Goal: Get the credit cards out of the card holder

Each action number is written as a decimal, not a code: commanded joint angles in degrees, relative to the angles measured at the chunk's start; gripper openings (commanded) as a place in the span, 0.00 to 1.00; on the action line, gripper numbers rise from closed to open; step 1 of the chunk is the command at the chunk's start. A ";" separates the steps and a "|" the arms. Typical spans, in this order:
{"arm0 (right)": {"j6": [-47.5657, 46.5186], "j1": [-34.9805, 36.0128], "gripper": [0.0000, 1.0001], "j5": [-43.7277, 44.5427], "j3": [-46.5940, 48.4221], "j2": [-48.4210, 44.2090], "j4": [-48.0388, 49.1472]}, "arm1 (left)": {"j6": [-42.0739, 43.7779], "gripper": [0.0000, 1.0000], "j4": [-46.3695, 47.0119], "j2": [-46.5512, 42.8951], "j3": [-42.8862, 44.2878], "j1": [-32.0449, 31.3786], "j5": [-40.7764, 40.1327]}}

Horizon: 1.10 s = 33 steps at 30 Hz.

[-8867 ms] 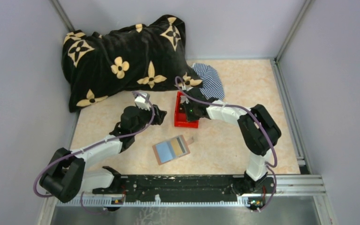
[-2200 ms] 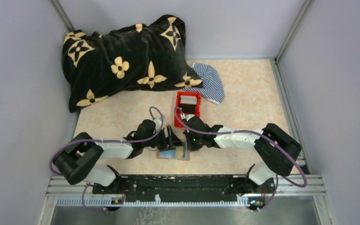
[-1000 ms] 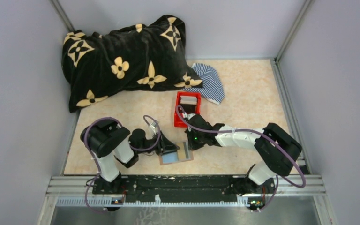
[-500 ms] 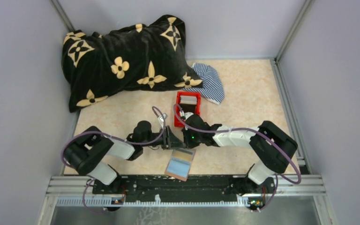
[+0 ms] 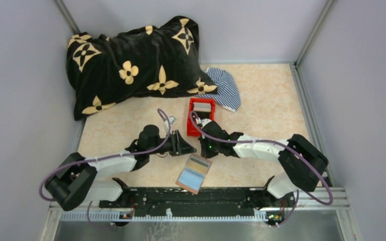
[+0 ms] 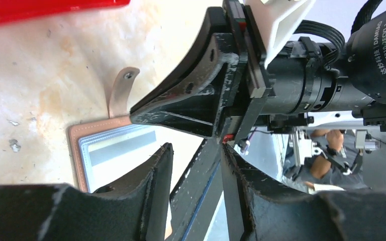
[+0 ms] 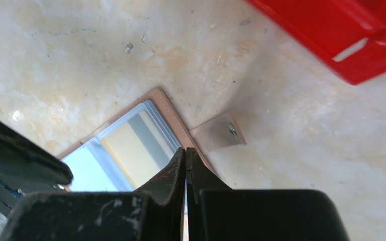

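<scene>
The card holder lies open and flat near the table's front edge, with its snap tab toward the far side. A light blue card and an orange card with a grey stripe sit in its slots. They also show in the right wrist view: light blue card, orange card. My right gripper is shut, tips just above the holder's far edge by the tab; nothing shows between them. My left gripper is open and empty, just left of the right gripper.
A red open-top box with grey flat items inside stands just behind the grippers. A black flowered blanket and a striped cloth lie at the back. The black front rail runs close in front of the holder.
The card holder has slid toward the front edge and turned since a second ago. Both grippers have drawn back a little from it. In the last half second the holder has not moved.
</scene>
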 commanded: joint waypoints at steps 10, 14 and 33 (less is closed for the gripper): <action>-3.60 -0.67 0.00 4.73 1.21 -1.30 -3.37 | 3.66 0.55 -18.80 -5.25 6.69 -2.59 0.09; -4.36 -2.46 0.00 2.62 0.83 0.14 -2.33 | 4.75 0.54 -20.86 -3.38 9.09 -7.94 3.49; -4.17 -13.20 0.00 -2.05 1.17 -3.79 -4.46 | 22.86 0.53 -27.21 7.40 17.15 -32.14 -17.47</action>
